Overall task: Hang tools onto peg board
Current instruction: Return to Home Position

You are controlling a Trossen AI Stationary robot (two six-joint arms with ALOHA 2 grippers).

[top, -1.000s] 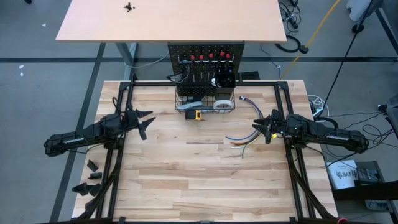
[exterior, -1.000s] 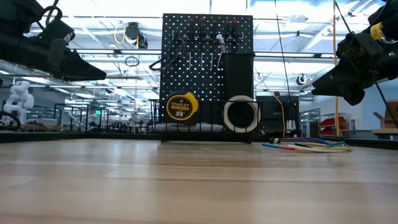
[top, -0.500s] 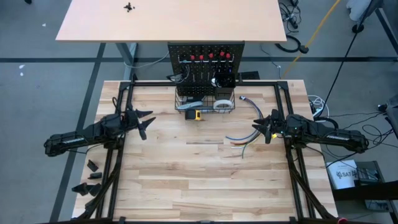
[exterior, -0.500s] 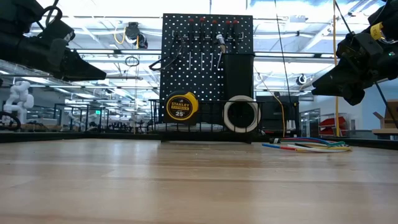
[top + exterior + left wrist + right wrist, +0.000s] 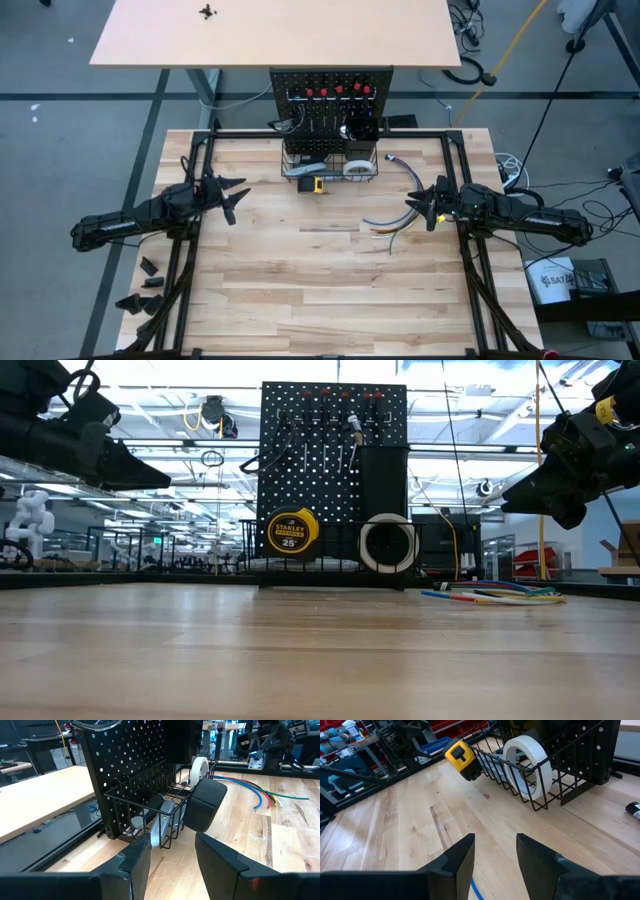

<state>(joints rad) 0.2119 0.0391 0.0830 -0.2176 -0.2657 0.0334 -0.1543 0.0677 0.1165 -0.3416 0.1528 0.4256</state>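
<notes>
The left pincer (image 5: 236,200) hovers over the wooden worktop (image 5: 300,300), well to the left of the peg board (image 5: 330,80) and forward of it, its two fingers spread and holding nothing. The peg board stands upright at the middle of the worktop's far edge. Red-handled screwdrivers (image 5: 338,91) hang in a row along the board's top. A black wire basket (image 5: 330,552) sits at the board's foot. A yellow tape measure (image 5: 291,531) hangs on the basket's front towards its left end, and a white tape roll (image 5: 388,543) stands on edge inside its right end. A bundle of coloured wires (image 5: 390,222) lies on the worktop, forward and right of the board. The right pincer (image 5: 417,208) hovers just beside these wires, well to the right of the board, fingers apart and empty
</notes>
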